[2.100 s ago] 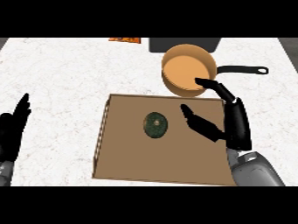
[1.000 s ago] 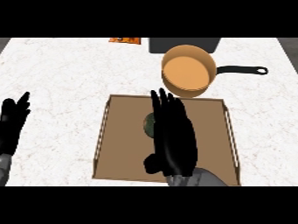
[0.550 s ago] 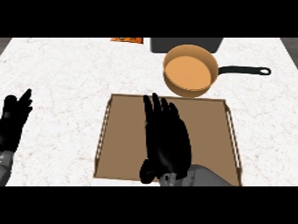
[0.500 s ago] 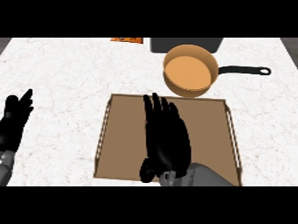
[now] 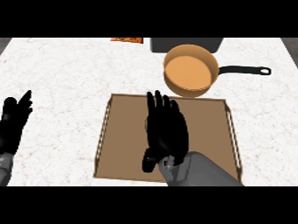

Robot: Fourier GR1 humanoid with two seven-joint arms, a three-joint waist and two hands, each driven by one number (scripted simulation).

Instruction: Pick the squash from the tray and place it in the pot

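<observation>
The robot's right hand (image 5: 165,131) lies flat over the middle of the brown tray (image 5: 120,131) on the white marble tabletop (image 5: 67,74), fingers stretched toward the far edge and palm turned down, a pose that suits covering the squash before closing on it. The squash itself is hidden: it presumably sits under the palm, where the dark green vegetable showed two seconds ago, but whether the fingers have curled round it cannot be told from above, since only the back of the hand shows. Just beyond the tray's far edge stands the copper pot (image 5: 190,72), its black handle (image 5: 244,69) pointing right, mouth open and close enough to make the carry short. The left hand (image 5: 10,129) rests at the near left, well clear of the tray, fingers straight and holding nothing. Compared with half a second ago, almost nothing has shifted; the right hand holds the same spot over the tray, suggesting the grasp is being settled, not the lift begun. An orange packet (image 5: 126,39) and a dark box (image 5: 186,43) sit at the far edge.
</observation>
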